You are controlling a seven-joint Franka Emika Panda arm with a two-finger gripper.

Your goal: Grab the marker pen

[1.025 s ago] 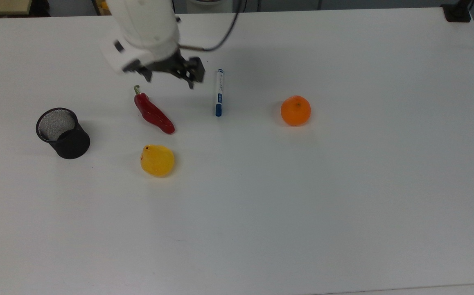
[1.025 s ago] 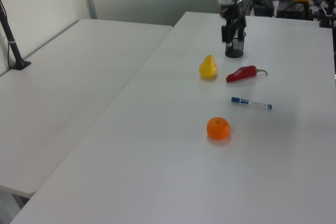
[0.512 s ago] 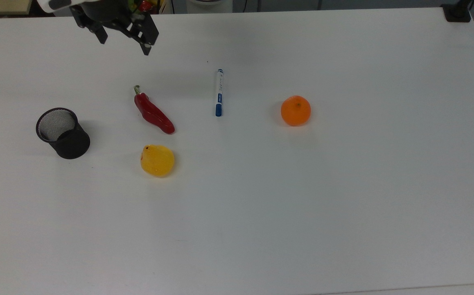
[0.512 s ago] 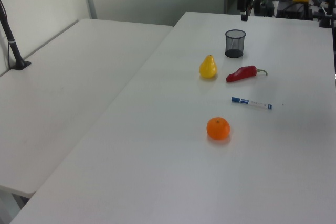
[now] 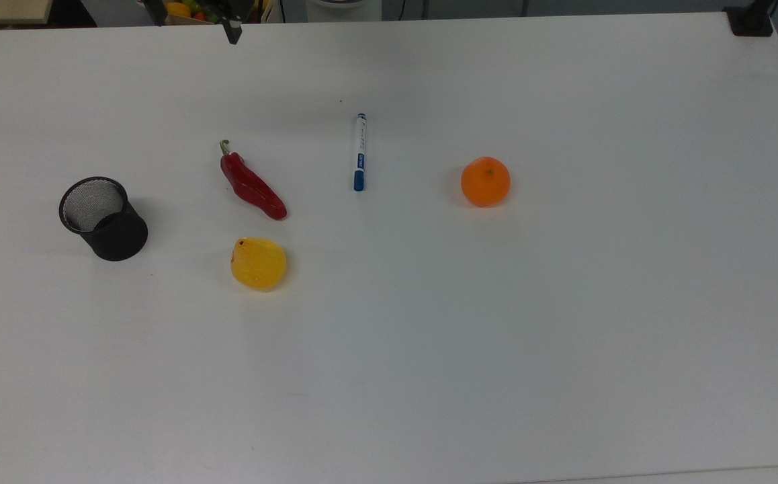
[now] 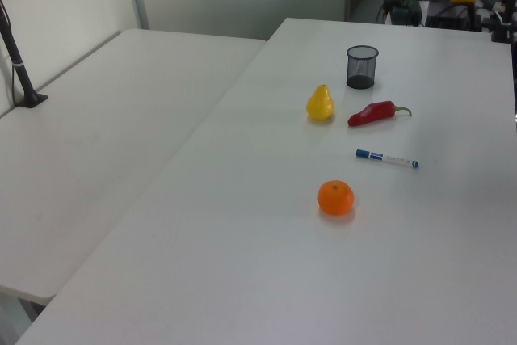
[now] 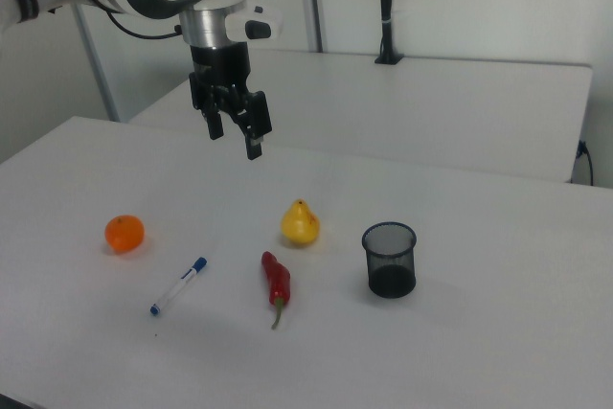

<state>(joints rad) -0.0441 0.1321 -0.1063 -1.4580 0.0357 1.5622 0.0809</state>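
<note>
the marker pen (image 5: 359, 152) lies flat on the white table (image 5: 564, 302), untouched, between the red chilli (image 5: 252, 186) and the orange (image 5: 485, 181). you'll find it exactly where it lay a second ago; nothing on the table has shifted.

what has changed is your arm. a second ago the gripper (image 7: 231, 131) hung well above the table, in the top view near the pen's small blue end, between pen and chilli. half a second ago it had drawn off toward the table's far edge in the top view. now only a dark fingertip (image 5: 232, 30) pokes in at the top view's upper edge, well apart from the pen. in the right view the gripper hangs high above the table, pointing down, its two fingers standing apart with nothing between them.

in the top view the pen's long axis runs nearly straight up and down the frame, blue cap toward the bottom, small blue end toward the top. in the left view it lies almost level across the frame, cap (image 6: 368, 154) to the left view's left. in the right view it runs diagonally, cap (image 7: 198, 264) at the upper right.

the yellow pear (image 5: 258, 263) sits near the chilli, and the black mesh cup (image 5: 103, 218) stands upright beyond them at the top view's left.
</note>
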